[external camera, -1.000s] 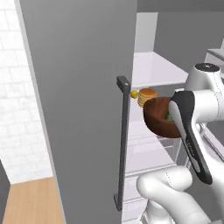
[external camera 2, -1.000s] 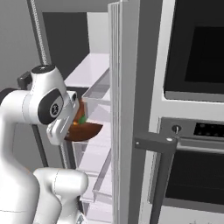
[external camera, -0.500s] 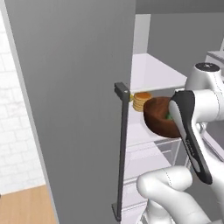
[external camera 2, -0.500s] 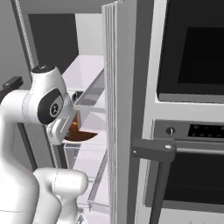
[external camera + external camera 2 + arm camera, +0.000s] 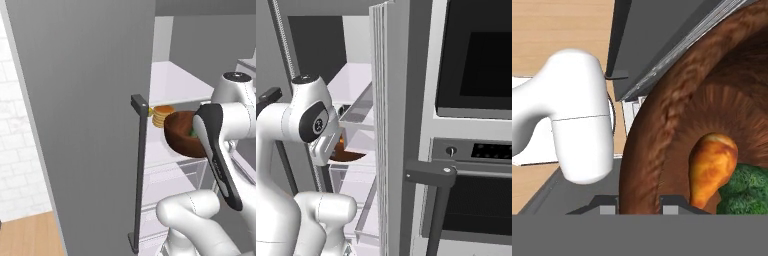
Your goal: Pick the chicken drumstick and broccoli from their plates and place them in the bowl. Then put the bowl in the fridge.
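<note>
At the open fridge [image 5: 90, 100], the arm reaches forward with its hand turned down, the gripper [image 5: 639, 202] clamped on the rim of the bowl [image 5: 182, 134], one finger on each side of the wall. The bowl hangs tilted in front of a white shelf [image 5: 175, 82], near a stack of pancakes [image 5: 162, 116]. Inside lie the chicken drumstick [image 5: 711, 167] and broccoli [image 5: 744, 190], touching. From the right, the arm hides most of the bowl; the broccoli is cut off by the hand view's edge.
</note>
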{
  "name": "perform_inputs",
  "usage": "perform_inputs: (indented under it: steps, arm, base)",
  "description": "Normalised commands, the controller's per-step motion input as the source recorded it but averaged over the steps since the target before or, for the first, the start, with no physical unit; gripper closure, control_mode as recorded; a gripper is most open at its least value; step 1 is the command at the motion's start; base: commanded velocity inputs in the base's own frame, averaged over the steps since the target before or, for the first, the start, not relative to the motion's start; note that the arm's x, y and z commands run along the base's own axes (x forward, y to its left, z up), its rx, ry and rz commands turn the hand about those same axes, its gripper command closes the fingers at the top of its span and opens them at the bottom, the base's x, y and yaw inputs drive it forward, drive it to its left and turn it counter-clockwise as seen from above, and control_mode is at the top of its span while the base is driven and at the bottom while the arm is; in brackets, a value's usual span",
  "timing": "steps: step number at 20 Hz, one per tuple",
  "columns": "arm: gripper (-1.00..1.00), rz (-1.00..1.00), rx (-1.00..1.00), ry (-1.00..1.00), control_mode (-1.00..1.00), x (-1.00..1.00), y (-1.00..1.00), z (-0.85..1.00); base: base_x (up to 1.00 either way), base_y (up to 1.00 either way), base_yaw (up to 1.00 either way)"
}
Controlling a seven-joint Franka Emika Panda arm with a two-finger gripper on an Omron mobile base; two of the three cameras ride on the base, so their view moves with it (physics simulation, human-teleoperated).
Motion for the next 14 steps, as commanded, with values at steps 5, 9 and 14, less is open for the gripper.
perform_inputs:
  steps: [5, 9, 14]
  arm:
    - [1.0, 0.0, 0.0, -0.17, -1.0, -0.4, 0.0, 0.2]
    - [1.0, 0.01, 0.0, -0.55, -1.0, -0.55, 0.0, 0.71]
    - [1.0, 0.0, 0.01, -0.32, -1.0, 0.35, 0.0, 0.57]
  base:
    - [0.0, 0.0, 0.0]
    - [0.0, 0.0, 0.0]
    - [0.0, 0.0, 0.0]
